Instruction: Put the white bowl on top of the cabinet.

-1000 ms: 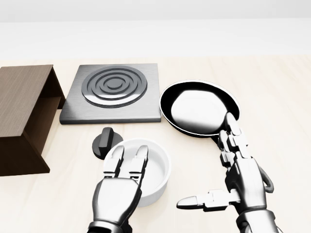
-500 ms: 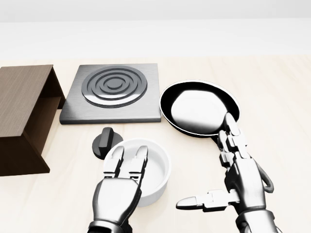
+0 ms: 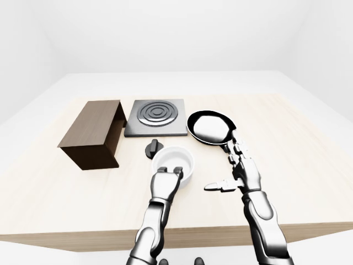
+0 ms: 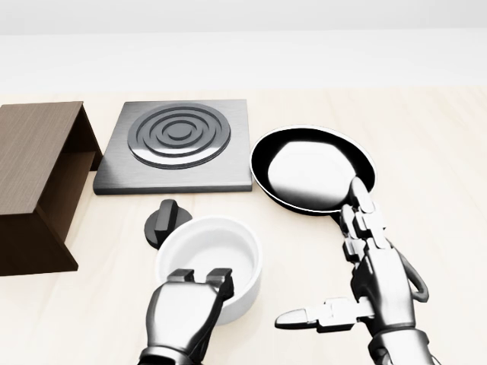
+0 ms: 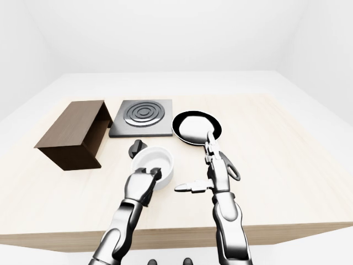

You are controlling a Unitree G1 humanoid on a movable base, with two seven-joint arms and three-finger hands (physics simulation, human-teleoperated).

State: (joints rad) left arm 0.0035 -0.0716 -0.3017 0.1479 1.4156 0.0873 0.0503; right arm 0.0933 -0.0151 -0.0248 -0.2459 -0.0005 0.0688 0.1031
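Note:
The white bowl (image 4: pixel 215 256) stands on the light wooden table, low in the head view. My left hand (image 4: pixel 199 280) has its fingers curled over the bowl's near rim and grips it. The brown wooden cabinet (image 4: pixel 34 163) stands at the left, its open side facing right; its flat top is bare. My right hand (image 4: pixel 335 266) is open, fingers straight and thumb pointing left, right of the bowl and over the pan's handle.
A black knob (image 4: pixel 166 222) lies just up-left of the bowl. A grey stove plate (image 4: pixel 176 144) with rings sits beyond it. A black frying pan (image 4: pixel 312 167) lies to the right. The table's near edge (image 3: pixel 182 234) runs below my arms.
My left hand's fingers, stretched over the bowl before, have curled down onto its near rim. The bowl shifted slightly left. The right hand has not moved.

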